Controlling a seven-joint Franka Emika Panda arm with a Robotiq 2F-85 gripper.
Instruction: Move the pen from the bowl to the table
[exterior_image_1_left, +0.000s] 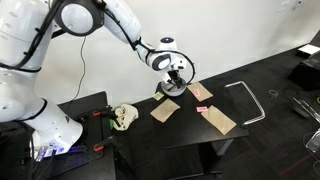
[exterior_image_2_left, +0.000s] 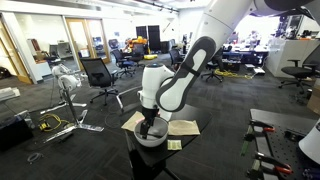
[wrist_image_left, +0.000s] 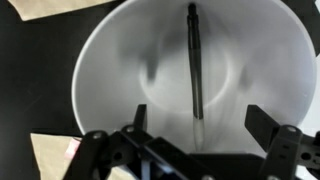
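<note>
The white arm (exterior_image_1_left: 120, 30) reaches out over the black worktop (exterior_image_1_left: 262, 78) and hangs its jaws straight down over the small grey bowl (exterior_image_1_left: 166, 91). In both exterior views the jaws sit right above the bowl (exterior_image_2_left: 150, 140), so close that they cover part of it. From there I cannot tell whether their tips are below the rim.

The wrist view shows more. The bowl (wrist_image_left: 110, 70) fills almost the whole picture, pale and shallow, with black worktop (wrist_image_left: 25, 80) at its edge. The pen (wrist_image_left: 195, 70), dark and slender, lies inside the bowl. It runs nearly straight from the far rim towards the camera. Its near end comes down between the two fingers (wrist_image_left: 139, 118), with one finger to either side of it and clear space on both sides. The jaws stand wide apart and hold nothing, and neither finger touches the pen. The pen's line falls about midway between them. The near tip looks paler and blurred, so I cannot say exactly where it ends.

From the exterior views the pen is too small and too hidden to pick out.

Tan cardboard squares (exterior_image_1_left: 165, 111) lie flat on the worktop near the bowl. Corners of them (wrist_image_left: 48, 155) show just beside the bowl in the wrist view. A bent metal frame (exterior_image_1_left: 245, 100) sticks out beyond the worktop's edge, well apart from the bowl.
</note>
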